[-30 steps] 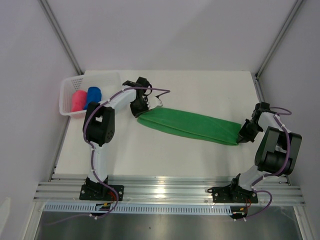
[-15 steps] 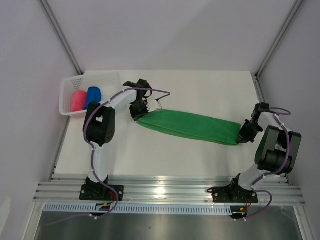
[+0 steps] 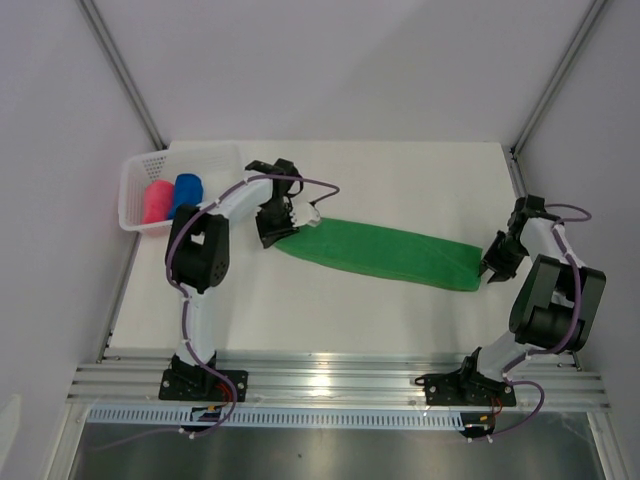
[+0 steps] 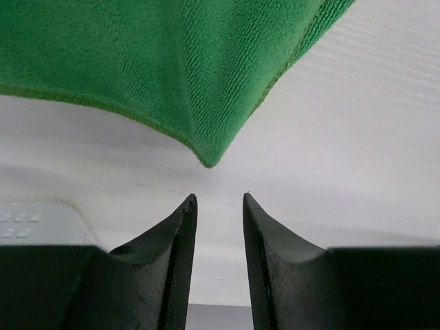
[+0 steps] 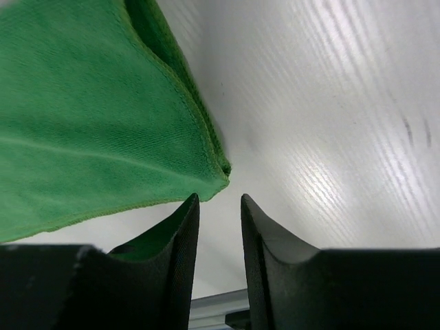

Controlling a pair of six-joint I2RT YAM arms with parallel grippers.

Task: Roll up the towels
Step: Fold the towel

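The green towel (image 3: pixel 385 254) is lying stretched out in a long folded strip on the table (image 3: pixel 400 180). The left gripper (image 4: pixel 217 198) is sitting just off the towel's left corner, fingers parted a bit and not pinching anything. The right gripper (image 5: pixel 218 198) is doing the same at the towel's right corner, also apart and empty. Off past the towel's left end, the pink towel (image 3: pixel 156 202) and blue towel (image 3: pixel 186 192) are sitting rolled up side by side in the white basket (image 3: pixel 128 190).
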